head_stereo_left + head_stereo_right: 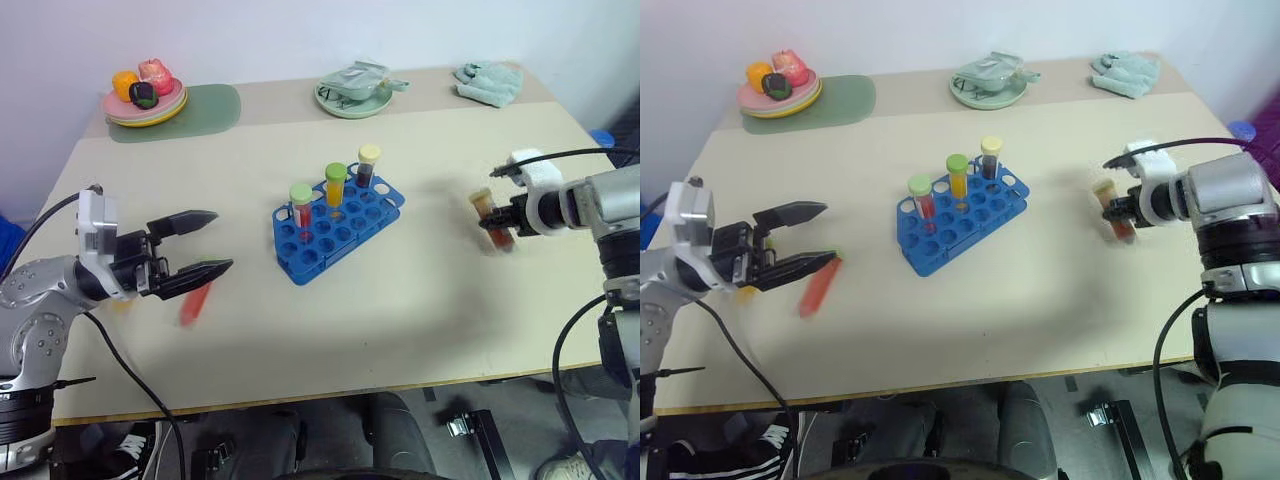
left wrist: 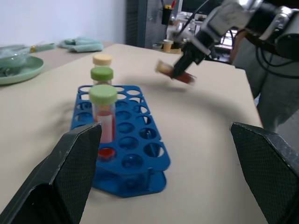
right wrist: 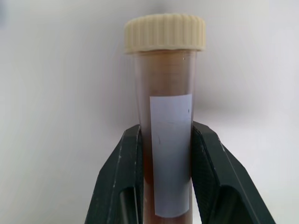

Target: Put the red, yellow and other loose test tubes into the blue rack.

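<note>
Test tube of brown liquid with a cream cap point(image 3: 164, 116) is clamped between the right gripper's point(image 1: 503, 222) fingers above the table's right side, right of the blue plastic rack point(image 1: 338, 226), while the left gripper point(image 1: 205, 243) gapes empty over a red tube point(image 1: 194, 302).

No legible text, brand, number or sign appears on any item. The brown test tube point(image 3: 166, 116) carries a white label point(image 3: 172, 154) on its side; the label is blank apart from a few faint specks that form no readable character. The tubes standing in the blue rack point(image 1: 338, 225) show no readable markings on caps or walls, and the rack itself shows no lettering or numbering.
</note>
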Robot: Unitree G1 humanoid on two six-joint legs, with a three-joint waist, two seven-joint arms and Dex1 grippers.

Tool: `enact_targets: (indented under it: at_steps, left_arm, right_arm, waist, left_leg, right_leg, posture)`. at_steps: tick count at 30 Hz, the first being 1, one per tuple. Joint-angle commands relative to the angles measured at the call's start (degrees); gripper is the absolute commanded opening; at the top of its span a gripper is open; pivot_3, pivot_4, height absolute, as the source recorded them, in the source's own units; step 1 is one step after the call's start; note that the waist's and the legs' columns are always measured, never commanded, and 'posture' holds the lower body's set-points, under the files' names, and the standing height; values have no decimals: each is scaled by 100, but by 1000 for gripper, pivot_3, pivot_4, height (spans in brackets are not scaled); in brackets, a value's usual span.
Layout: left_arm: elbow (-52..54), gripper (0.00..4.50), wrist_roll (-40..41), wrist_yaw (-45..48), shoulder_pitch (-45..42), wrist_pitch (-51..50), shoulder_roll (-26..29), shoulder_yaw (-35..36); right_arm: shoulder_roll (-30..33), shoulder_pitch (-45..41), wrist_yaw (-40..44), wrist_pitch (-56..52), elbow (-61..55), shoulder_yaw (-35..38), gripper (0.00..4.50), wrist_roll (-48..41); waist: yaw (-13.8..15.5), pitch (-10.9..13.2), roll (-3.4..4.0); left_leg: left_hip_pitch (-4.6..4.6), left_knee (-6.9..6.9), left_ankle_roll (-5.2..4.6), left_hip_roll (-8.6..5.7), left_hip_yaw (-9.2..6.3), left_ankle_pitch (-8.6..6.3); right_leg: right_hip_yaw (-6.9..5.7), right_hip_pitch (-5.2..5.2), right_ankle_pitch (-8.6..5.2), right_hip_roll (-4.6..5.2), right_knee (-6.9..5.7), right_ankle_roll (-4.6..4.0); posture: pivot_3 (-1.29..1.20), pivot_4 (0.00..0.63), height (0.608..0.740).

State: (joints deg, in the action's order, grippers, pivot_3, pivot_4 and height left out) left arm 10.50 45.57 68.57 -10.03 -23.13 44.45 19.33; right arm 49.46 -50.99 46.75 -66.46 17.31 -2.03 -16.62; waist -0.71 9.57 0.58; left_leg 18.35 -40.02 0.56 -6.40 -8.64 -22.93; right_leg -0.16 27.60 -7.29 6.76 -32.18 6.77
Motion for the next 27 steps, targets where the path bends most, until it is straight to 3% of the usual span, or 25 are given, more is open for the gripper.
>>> enact_targets:
  at_steps: [1,5,8,11,15,22,27]
  left_arm:
    - [-72,4500,-22,59,-118,125,62,129]
    - [-195,4500,-67,27,-255,151,73,121]
    - [-282,4500,-93,-14,-359,154,41,110]
    - [-376,4500,-118,-44,-444,151,19,98]
    - [-414,4500,-96,-67,-510,50,61,120]
    - [-315,4500,-70,-77,-554,-34,149,147]
    - [-220,4500,-53,-110,-447,-59,179,207]
  right_arm:
    - [-347,541,-136,776,-1362,1232,743,-578]
    - [-1594,1171,-937,1886,-2729,2145,743,-993]
    - [-2314,1744,-1218,3093,-3104,1836,743,-674]
    - [-2993,2022,-1443,4260,-2729,1504,743,-377]
    - [-3406,2111,-1774,5701,-1806,1058,743,309]
    - [-3661,1903,-1867,7094,-323,836,743,637]
    - [-3771,1733,-1900,7530,229,798,743,656]
  waist:
    - [3,-1,-1]
    - [5,-4,-6]
    - [-5,-7,-6]
    - [-19,-9,-9]
    - [-44,-8,-7]
    - [-62,-7,-6]
    - [-145,-7,-5]
  left_leg:
    - [0,-2,0,1,-2,0]
    - [-2,-5,0,-1,-1,0]
    - [-4,-5,1,0,-1,0]
    - [-10,-5,1,-2,1,0]
    - [-18,-4,1,0,21,1]
    - [-20,-2,1,4,29,1]
    - [-21,0,1,7,29,1]
  right_leg:
    - [0,-3,1,-2,-2,1]
    - [1,-5,5,-1,-2,5]
    - [1,-4,7,-3,-4,2]
    - [0,-10,8,-3,-5,2]
    - [0,-5,17,-4,-7,-9]
    - [0,-3,18,-7,-6,-10]
    - [0,-3,19,-9,-6,-11]
  posture:
    - [0,150,740]
    - [0,150,740]
    - [0,150,740]
    - [0,150,740]
    - [0,150,740]
    - [0,150,740]
    - [0,150,740]
